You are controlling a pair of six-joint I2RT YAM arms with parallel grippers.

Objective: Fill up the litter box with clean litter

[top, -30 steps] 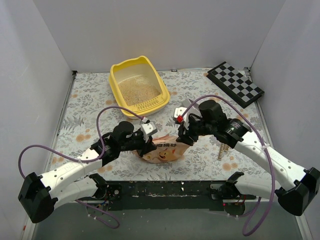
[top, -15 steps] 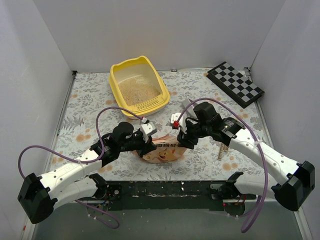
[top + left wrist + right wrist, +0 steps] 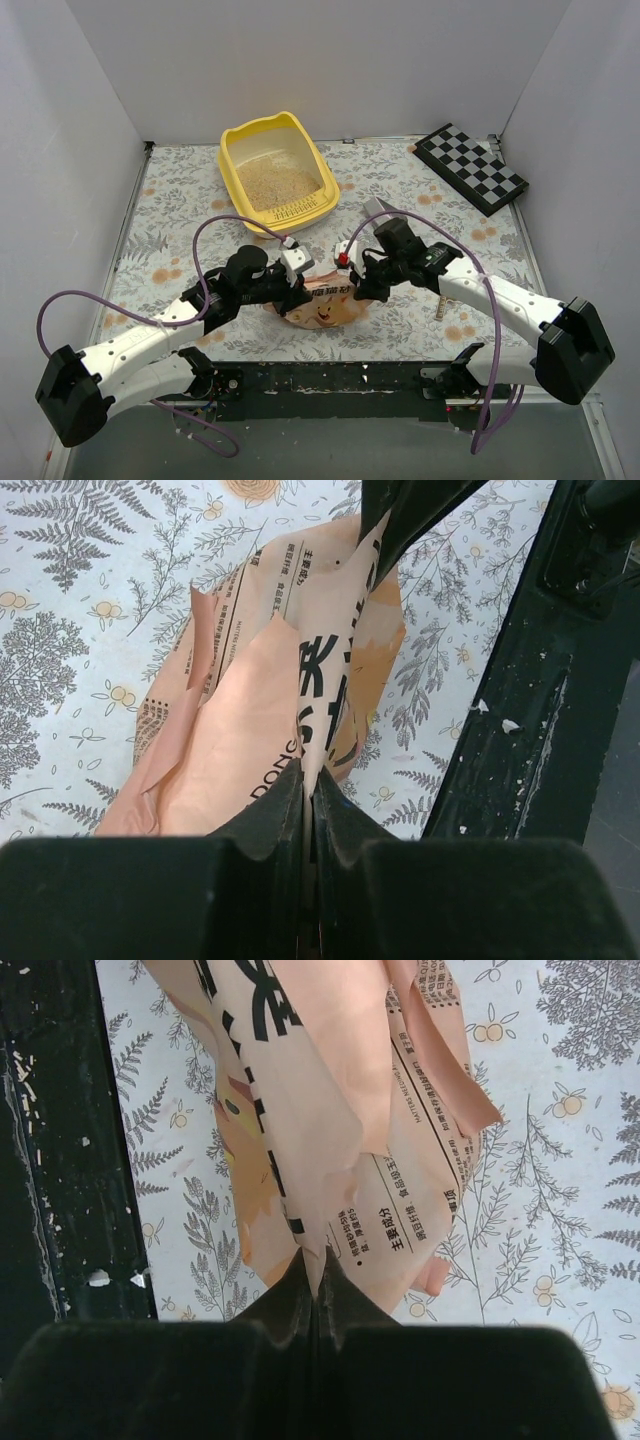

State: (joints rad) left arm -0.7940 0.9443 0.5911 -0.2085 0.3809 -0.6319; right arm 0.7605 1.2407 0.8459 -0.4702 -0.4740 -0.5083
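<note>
Our right fingers (image 3: 335, 1305) are now pinching the crumpled top of the bag (image 3: 325, 305). A second ago they were standing apart off its right side, and they are only just coming together as the right arm is reaching in lower and closer. Our left fingers (image 3: 275, 820) are still clamping the opposite side of that same top edge, so we are now holding the bag between both arms, near the front of the surface (image 3: 400, 180). The litter box (image 3: 232, 170) is sitting well apart, toward the back left, with pale litter (image 3: 270, 185) covering part of its floor. We are judging that this second grip is readying the bag to be opened or carried for pouring. It is not yet tipping toward the box.
</note>
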